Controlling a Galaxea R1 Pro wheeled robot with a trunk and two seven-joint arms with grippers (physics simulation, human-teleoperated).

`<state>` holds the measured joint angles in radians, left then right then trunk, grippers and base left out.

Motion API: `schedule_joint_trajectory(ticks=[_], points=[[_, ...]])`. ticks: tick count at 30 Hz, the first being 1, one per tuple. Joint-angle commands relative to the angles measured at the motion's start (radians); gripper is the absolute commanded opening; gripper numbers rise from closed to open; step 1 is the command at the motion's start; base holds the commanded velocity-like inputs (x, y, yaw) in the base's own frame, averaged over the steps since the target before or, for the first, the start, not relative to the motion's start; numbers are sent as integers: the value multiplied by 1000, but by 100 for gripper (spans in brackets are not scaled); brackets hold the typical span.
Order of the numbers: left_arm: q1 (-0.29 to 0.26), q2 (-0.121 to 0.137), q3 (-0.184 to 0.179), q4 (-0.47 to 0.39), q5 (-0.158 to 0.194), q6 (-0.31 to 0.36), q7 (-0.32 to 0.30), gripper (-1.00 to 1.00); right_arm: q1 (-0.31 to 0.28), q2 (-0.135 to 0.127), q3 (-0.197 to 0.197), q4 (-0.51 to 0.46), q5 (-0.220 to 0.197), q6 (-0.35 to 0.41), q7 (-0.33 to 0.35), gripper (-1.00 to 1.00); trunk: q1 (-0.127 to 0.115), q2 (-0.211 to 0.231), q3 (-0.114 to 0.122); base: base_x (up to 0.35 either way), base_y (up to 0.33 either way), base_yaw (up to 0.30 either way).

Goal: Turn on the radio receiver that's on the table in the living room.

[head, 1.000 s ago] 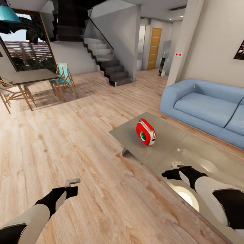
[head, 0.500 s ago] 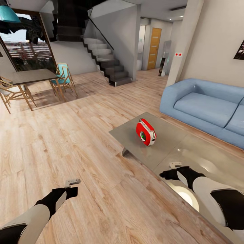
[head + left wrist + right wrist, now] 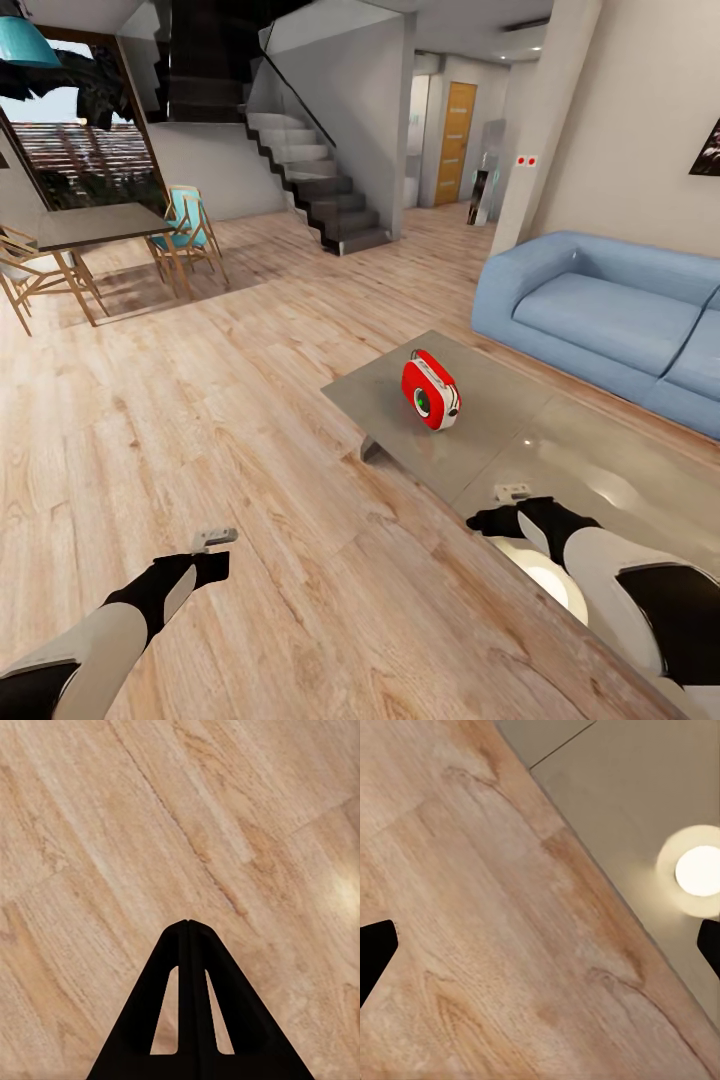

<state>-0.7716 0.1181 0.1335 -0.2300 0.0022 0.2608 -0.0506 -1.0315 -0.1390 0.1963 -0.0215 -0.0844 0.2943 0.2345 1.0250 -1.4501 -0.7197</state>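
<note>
The red radio receiver (image 3: 431, 390) stands upright on the low grey table (image 3: 500, 420), its round dial facing me. My right gripper (image 3: 512, 492) hovers over the table's near edge, well short of the radio receiver. In the right wrist view the gripper (image 3: 540, 945) is open, fingertips (image 3: 375, 945) far apart, above the floor and the table edge (image 3: 645, 810). My left gripper (image 3: 213, 538) hangs over bare floor, well left of the table. In the left wrist view it (image 3: 187, 924) is shut on nothing.
A light-blue sofa (image 3: 600, 320) runs behind and right of the table. A dark dining table (image 3: 95, 225) with wooden chairs (image 3: 185, 232) stands far left, and stairs (image 3: 320, 190) rise at the back. Wood plank floor (image 3: 250, 400) lies between.
My right arm has drifted slightly left and toward me along the table's near edge. The left arm and the radio receiver have not moved.
</note>
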Motion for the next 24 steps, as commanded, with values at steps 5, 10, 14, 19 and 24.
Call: schedule_joint_trajectory(ticks=[5,10,14,19,24], points=[[0,0,0,0,0,0,0,-100,1,14,0,0,0,-1,0,100,0,0,0,0,0,0],[0,0,0,0,0,0,0,-100,1,19,0,0,0,-1,0,100,0,0,0,0,0,0],[0,0,0,0,1,0,0,-100,1,24,0,0,0,-1,0,100,0,0,0,0,0,0],[0,-1,0,0,1,0,0,-100,5,36,0,0,0,-1,0,100,0,0,0,0,0,0],[0,-1,0,0,1,0,0,-100,13,50,1,0,1,-1,0,100,0,0,0,0,0,0]])
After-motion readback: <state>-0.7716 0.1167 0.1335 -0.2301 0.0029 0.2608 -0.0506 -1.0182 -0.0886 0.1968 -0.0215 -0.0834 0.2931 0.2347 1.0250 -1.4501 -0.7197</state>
